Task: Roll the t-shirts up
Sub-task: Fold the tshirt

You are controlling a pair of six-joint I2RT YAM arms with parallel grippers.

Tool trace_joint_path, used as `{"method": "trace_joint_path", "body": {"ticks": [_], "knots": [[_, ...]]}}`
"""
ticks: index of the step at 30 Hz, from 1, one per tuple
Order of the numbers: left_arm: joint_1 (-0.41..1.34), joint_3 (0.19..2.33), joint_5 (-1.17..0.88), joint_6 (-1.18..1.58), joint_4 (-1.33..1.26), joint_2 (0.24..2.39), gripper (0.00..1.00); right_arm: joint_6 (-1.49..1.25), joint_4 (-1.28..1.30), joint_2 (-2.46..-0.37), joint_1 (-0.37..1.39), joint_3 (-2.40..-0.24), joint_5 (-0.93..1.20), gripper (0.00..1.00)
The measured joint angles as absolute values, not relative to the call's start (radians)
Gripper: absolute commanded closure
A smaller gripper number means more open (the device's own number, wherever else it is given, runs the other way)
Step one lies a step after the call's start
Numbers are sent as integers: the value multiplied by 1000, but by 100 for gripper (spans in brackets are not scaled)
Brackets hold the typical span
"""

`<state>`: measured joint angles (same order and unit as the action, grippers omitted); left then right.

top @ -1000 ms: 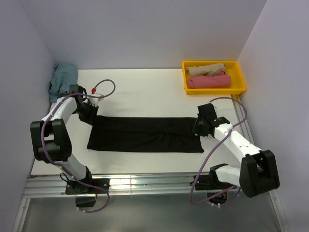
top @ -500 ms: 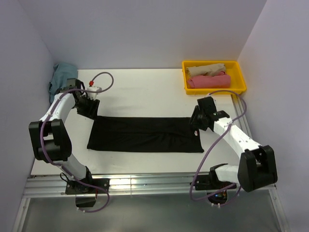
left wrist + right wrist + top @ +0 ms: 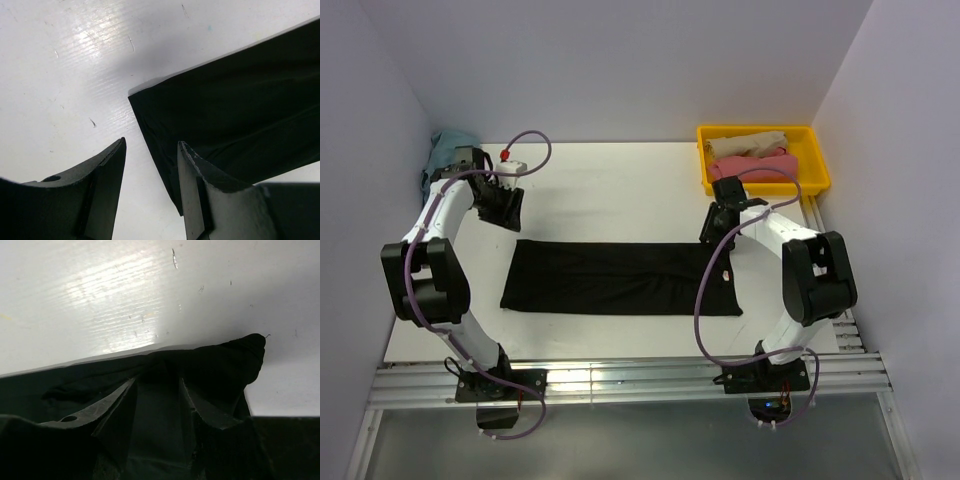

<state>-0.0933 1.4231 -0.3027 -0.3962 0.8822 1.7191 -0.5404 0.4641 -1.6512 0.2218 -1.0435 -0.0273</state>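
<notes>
The white worktop (image 3: 620,190) carries a black t-shirt (image 3: 620,278), folded into a long flat band across its middle, running from 9 to 3 o'clock. At 2 o'clock sits a yellow tray (image 3: 765,188) holding two rolled garments: a beige shirt (image 3: 745,143) at the far side and a pink shirt (image 3: 752,168) nearer. A teal shirt (image 3: 445,160) lies crumpled at 10 o'clock (against the wall). The left pincer (image 3: 151,145) hangs with fingers apart beside the band's 10 o'clock corner; the right pincer (image 3: 158,382), fingers also apart, is over the 2 o'clock corner.
</notes>
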Motion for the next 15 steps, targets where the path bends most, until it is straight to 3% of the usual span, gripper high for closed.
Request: {"method": "trace_joint_path", "body": {"ticks": [8, 15], "knots": [[-93, 1423, -317, -393, 882, 1722, 51, -533, 456, -1706, 222, -1046, -14, 62], [-93, 1423, -317, -386, 881, 1724, 51, -532, 449, -1706, 222, -1047, -9, 88]]}}
